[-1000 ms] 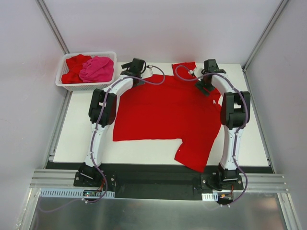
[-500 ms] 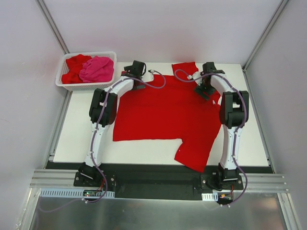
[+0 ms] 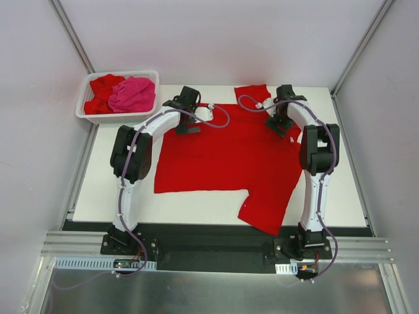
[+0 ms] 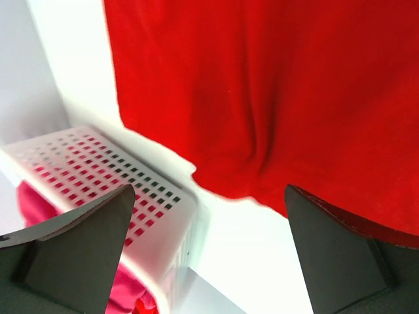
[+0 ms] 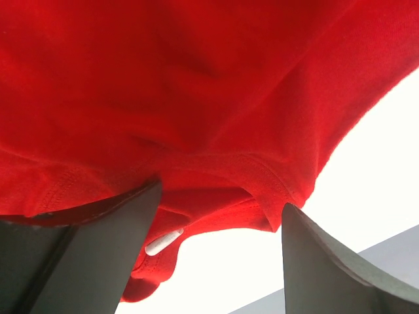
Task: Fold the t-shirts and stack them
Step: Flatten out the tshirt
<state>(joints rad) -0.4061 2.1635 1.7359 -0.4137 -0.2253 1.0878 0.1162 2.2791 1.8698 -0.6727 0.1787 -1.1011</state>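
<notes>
While the bright red soft-cloth t-shirt lay spread over the white tabletop, we judged the step in hand to be the laying-out before a first fold. The body looked mostly flat, but a near-right flap angled off toward the table's near edge and the far hem was rumpled.

The left gripper hovered above the shirt's far-left edge. Its two dark wedge-shaped fingers were spread as wide as they go, with nothing between them.

The right gripper sat low over the far-right part of the garment, its jaws well apart too. In its wrist view we saw the stitched collar band and a small white tag in the gap, with no cloth pinched as far as we could see.

The fabric read as matte, thin and limp, with soft creases running through it. We expected it to sag and drag rather than hold a line.

The next move, as we reckoned it, called for both pincers to come down on the far edge and close on the cloth. They would then carry that edge evenly toward the near side so the fold landed square.

At the far-left corner stood the white plastic lattice basket, rigid and perforated. It held a crumpled hot pink t-shirt beside more red t-shirts, so we judged plenty of the job remained
</notes>
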